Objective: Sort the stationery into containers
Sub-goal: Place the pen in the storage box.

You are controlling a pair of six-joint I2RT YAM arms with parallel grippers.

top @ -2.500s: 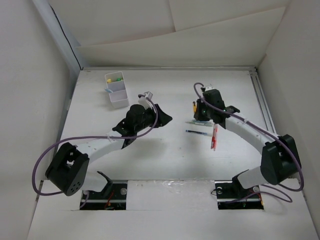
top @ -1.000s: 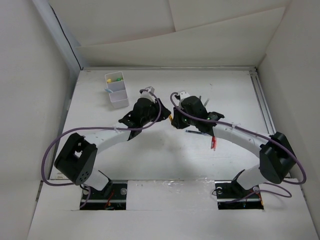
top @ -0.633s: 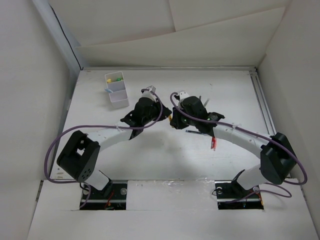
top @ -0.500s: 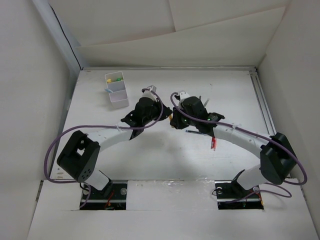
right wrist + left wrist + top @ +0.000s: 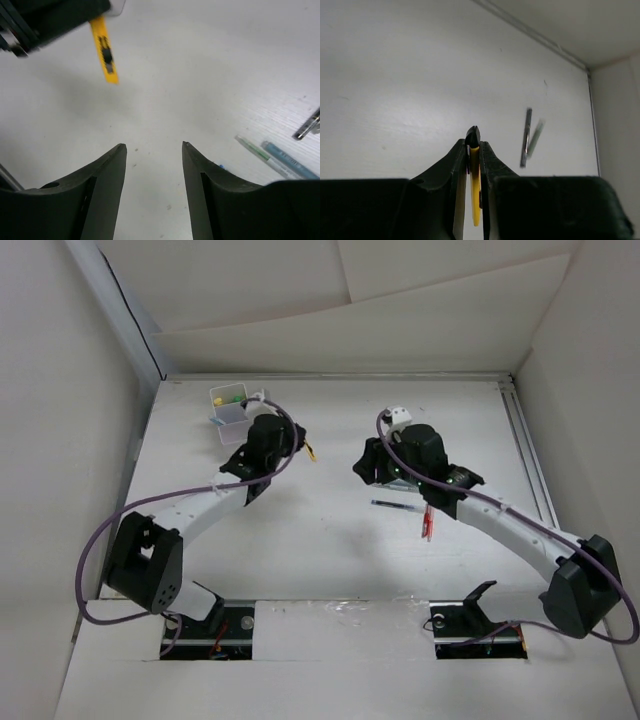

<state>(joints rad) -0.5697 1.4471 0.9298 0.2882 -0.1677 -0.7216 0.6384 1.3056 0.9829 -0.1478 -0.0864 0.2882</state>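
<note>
My left gripper (image 5: pixel 297 445) is shut on a flat yellow piece of stationery (image 5: pixel 311 452) with a black slider. It is held above the table, just right of the white container (image 5: pixel 226 410), which the left arm partly covers. In the left wrist view the yellow piece (image 5: pixel 475 190) stands clamped between the closed jaws of the left gripper (image 5: pixel 474 145). My right gripper (image 5: pixel 359 470) is open and empty. A dark blue pen (image 5: pixel 398 505) and a red pen (image 5: pixel 428 523) lie under the right arm.
Small yellow and green pieces (image 5: pixel 235 398) sit in the container's far compartment. A greenish pen (image 5: pixel 260 154), a teal-blue pen (image 5: pixel 289 160) and a grey pen (image 5: pixel 307 125) lie on the table right of the right gripper (image 5: pixel 152 146). White walls enclose the table.
The two grippers met at the table's middle. The left one shut on the yellow piece, the right one opened, and the arms drew apart, the left carrying the piece back-left towards the container.
</note>
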